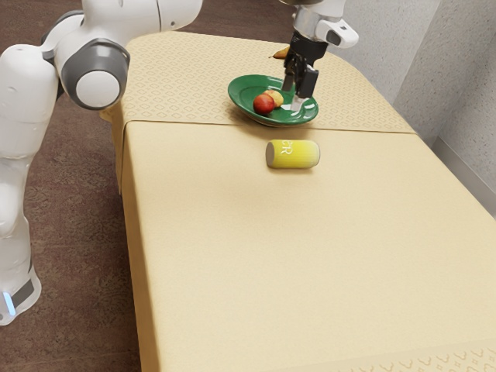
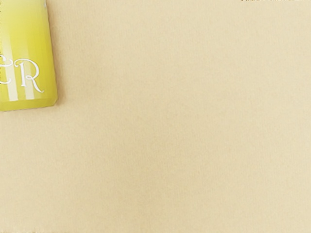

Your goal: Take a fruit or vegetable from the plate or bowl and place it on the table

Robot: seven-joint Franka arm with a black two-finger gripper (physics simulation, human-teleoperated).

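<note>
Caught in the exterior view, two pieces of produce in the green plate (image 1: 242, 94): a red fruit (image 1: 263, 104) and, just beside it, a yellow one (image 1: 277, 98), partly hidden. Beyond the plate, a pear-like fruit (image 1: 280, 54) on the cloth-covered surface (image 1: 232, 232), by look at least one item where the task wants it. Impossible to tell, though, whether from the plate or placed there from the start; so, by judgement, either all done but the hand's retreat, or everything from grasp to release left to do.

Above the scene, the hand (image 1: 292, 96), pointing down, with fingers apart and nothing between them. Seen against the plate's rim in the exterior view, but with bare cloth and the side-lying yellow can (image 2: 26, 58) under the wrist camera; probably raised and off to one side of the plate, not down at the fruit.

As for direction: pear-like fruit lying down, slim stem end toward the exterior view's left, long axis roughly crosswise in that view, far end hidden behind the hand. Red fruit nearly round, without a clear long axis. Yellow fruit too covered for a reading.
</note>
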